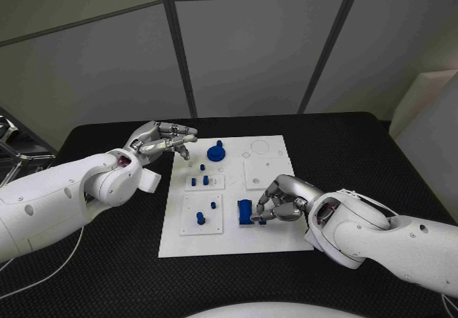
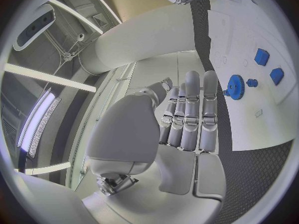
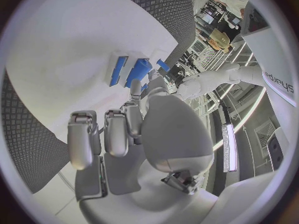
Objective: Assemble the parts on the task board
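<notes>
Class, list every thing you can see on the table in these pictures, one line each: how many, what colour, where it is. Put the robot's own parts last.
Table: one, black, under everything.
Task board: one, white, in the middle of the table.
Gear-shaped part: one, blue, at the board's far end, near the left hand.
Small parts: a few, blue, on the raised white plates on the board's left half; the exact count is hard to tell.
Block part: one, blue, near the board's middle, right beside the right hand's fingers; whether they touch it is unclear.
Left hand: one, silver, above the board's far left corner, holding nothing.
Right hand: one, silver, over the board's right side, fingers curled.
</notes>
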Robot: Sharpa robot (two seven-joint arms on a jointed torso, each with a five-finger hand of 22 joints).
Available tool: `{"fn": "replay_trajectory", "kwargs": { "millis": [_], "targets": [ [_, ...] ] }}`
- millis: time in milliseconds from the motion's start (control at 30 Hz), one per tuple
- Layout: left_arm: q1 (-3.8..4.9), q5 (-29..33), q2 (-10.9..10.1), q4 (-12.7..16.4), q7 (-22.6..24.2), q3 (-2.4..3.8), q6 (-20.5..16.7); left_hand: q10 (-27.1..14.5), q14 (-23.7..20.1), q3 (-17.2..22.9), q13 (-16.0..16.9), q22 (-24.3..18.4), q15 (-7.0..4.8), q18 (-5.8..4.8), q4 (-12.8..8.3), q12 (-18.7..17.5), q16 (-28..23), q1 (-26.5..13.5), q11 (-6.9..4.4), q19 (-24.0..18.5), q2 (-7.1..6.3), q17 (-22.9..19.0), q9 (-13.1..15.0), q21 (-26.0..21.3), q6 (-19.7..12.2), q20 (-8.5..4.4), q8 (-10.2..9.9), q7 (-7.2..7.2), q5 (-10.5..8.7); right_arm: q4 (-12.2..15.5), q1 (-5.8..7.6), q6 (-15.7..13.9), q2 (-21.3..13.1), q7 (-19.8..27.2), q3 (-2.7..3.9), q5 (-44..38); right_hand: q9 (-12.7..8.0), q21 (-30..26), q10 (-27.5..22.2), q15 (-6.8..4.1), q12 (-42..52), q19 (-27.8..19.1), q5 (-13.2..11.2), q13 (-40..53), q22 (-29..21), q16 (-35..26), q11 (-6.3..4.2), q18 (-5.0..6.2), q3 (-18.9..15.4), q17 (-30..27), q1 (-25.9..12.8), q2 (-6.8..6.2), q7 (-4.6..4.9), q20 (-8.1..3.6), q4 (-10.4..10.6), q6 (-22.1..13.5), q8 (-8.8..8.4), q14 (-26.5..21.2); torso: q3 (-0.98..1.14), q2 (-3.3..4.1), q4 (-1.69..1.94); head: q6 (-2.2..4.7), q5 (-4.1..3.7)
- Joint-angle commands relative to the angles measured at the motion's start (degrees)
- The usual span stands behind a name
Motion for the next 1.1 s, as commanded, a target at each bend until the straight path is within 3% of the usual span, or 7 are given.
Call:
{"fn": "replay_trajectory", "kwargs": {
  "millis": [33, 300, 700, 1100],
  "targets": [
    [0.07, 0.24, 0.08, 0.05, 0.24, 0.05, 0.51, -0.28, -0.11, -0.19, 0.09, -0.07, 0.02, 2.37, -0.07, 0.02, -0.36, -0.30, 0.00, 0.16, 0.24, -0.07, 0.09, -0.16, 0.05, 0.32, -0.31, 0.12, -0.20, -0.19, 0.07, 2.83, 0.72, 0.23, 0.00, -5.27, 0.22, 0.18, 0.34, -0.04, 0.61, 5.96, -0.33, -3.79, 15.10, 0.44, -0.55, -0.43, -0.02, 4.31, 1.10, 0.60, -0.09, 0.01, -0.58, 0.83, 0.44, 3.88, -0.02, 0.04, 0.02, 0.28, 0.26],
    [0.07, 0.24, 0.00, 0.14, 0.25, 0.05, 0.49, -0.28, -0.11, -0.19, 0.09, -0.07, 0.02, 2.37, -0.07, 0.02, -0.36, -0.30, 0.00, 0.16, 0.24, -0.07, 0.09, -0.16, 0.05, 0.32, -0.31, 0.12, -0.20, -0.69, 0.07, 1.19, 2.19, -3.40, 0.00, -8.53, 1.15, 0.18, 0.88, -0.36, 1.69, 5.96, -0.82, -2.96, 15.10, 0.87, -0.96, -0.43, -0.47, 4.99, 0.87, 1.13, -0.59, -0.28, -0.89, 2.25, 1.13, 4.04, 0.02, 0.05, 0.05, 0.39, 0.51],
    [0.08, 0.24, -0.04, 0.21, 0.23, 0.05, 0.50, -0.28, -0.11, -0.19, 0.09, -0.07, 0.02, 2.37, -0.07, 0.02, -0.36, -0.30, 0.00, 0.16, 0.24, -0.07, 0.09, -0.16, 0.05, 0.32, -0.31, 0.12, -0.20, -1.46, 0.06, 0.98, 3.26, -8.21, 0.00, -11.60, 2.39, 0.18, 1.64, -0.87, 3.35, 5.96, -0.89, -1.66, 15.10, 1.23, -1.43, -0.43, -0.36, 5.55, 1.70, 2.42, -1.21, -0.74, -1.70, 3.13, 1.64, 4.15, 0.03, 0.00, -0.01, 0.14, 0.73],
    [0.08, 0.24, -0.13, 0.23, 0.18, 0.05, 0.53, -0.28, -0.11, -0.19, 0.09, -0.07, 0.02, 2.37, -0.07, 0.02, -0.36, -0.30, 0.00, 0.16, 0.24, -0.07, 0.09, -0.16, 0.05, 0.32, -0.31, 0.12, -0.20, -1.48, 0.06, 0.92, 3.78, -8.08, 0.01, -12.53, 2.85, 0.18, 1.67, -1.01, 3.33, 5.96, -1.00, -1.66, 15.10, 1.10, -1.43, -0.43, -0.72, 5.33, 1.84, 2.43, -1.15, -0.92, -2.17, 2.98, 1.55, 4.09, 0.03, 0.02, -0.05, 0.16, 0.84]
  ]
}}
